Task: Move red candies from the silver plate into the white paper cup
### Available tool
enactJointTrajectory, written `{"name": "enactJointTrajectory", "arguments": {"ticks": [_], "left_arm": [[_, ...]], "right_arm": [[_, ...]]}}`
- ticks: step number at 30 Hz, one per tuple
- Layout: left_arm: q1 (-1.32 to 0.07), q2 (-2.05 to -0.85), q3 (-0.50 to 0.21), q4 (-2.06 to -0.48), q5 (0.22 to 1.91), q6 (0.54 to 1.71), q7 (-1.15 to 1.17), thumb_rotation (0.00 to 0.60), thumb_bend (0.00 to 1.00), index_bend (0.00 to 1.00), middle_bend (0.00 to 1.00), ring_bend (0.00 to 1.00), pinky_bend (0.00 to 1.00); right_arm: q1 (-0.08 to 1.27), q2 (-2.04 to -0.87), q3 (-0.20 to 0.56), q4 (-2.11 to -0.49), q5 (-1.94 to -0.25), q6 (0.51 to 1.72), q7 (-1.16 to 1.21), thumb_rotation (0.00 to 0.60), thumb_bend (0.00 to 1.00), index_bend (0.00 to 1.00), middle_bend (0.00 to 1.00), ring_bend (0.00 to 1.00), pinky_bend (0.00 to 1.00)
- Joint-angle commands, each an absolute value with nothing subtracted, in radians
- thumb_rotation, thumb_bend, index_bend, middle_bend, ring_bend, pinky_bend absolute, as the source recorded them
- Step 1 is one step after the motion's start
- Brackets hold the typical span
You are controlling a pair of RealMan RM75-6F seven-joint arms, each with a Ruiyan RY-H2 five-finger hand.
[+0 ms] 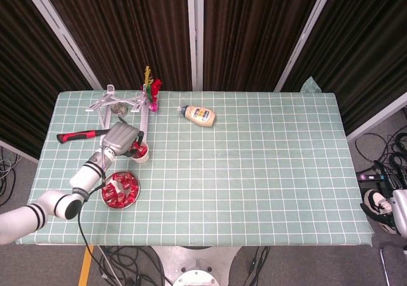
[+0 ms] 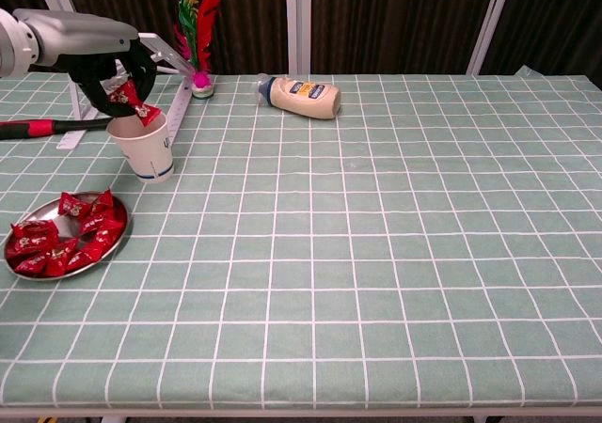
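Red candy (image 2: 131, 101), a crinkly wrapped piece lying slantwise with one twisted end dipping toward the white paper cup (image 2: 143, 147), is hanging pinched in the left hand (image 2: 111, 68) just above the cup's rim. More wrapped candies are lying on the round silver plate (image 2: 111, 245) nearby, on the green checked tablecloth (image 2: 395, 254) before dark curtains.

Dark pleated curtains (image 1: 254, 32) hang behind the surface (image 1: 267, 171), split by pale metal posts (image 1: 194, 35). A green checked cloth covers it. Grey floor (image 1: 381, 140) with black cables (image 1: 397, 149) lies alongside.
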State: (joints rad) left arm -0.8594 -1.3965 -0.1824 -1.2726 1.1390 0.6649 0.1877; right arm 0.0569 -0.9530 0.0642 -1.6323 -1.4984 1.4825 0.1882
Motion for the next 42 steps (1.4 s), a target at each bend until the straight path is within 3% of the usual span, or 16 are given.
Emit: {"name": "enactJointTrajectory", "arguments": {"ticks": [1,20,27,31,35,42], "left_arm": [[-0.861,-1.406,-0.178,-1.268,1.136,0.673,0.185,0.6,0.45,0.63,0.67,0.96,1.0],[-0.87,-1.4,-0.153,-1.281,1.114,0.72,0.244,0.6,0.42,0.46,0.56,0.96,1.0],[-0.856,-1.367,-0.138,-1.329,1.057,0.738,0.294,0.6,0.42,0.48,0.56,0.96,1.0],[-0.801,-1.333,-0.143,-1.394,1.072,0.841,0.267,0.6,0.4,0.48,0.56,0.96,1.0],[-0.706,-1.287,-0.129,-1.472,1.114,0.988,0.227,0.6,0.31,0.47,0.56,0.96,1.0],[-0.571,-1.247,-0.037,-1.549,1.209,1.125,0.208,0.6,0.24,0.47,0.56,0.96,1.0]], "right_arm": [[0.057,-0.953,0.065,-1.632,-1.498,1.482,0.188,0.6,0.1,0.08,0.16,0.02,0.25],[0.058,-0.955,0.066,-1.631,-1.494,1.475,0.187,0.6,0.1,0.08,0.16,0.02,0.25],[0.057,-0.954,0.066,-1.633,-1.498,1.479,0.187,0.6,0.1,0.08,0.16,0.02,0.25],[0.058,-0.953,0.067,-1.634,-1.501,1.48,0.189,0.6,0.1,0.08,0.16,0.02,0.25],[0.06,-0.953,0.067,-1.632,-1.505,1.478,0.19,0.6,0.1,0.08,0.16,0.02,0.25],[0.068,-0.957,0.066,-1.633,-1.517,1.474,0.189,0.6,0.1,0.08,0.16,0.02,0.25]]}}
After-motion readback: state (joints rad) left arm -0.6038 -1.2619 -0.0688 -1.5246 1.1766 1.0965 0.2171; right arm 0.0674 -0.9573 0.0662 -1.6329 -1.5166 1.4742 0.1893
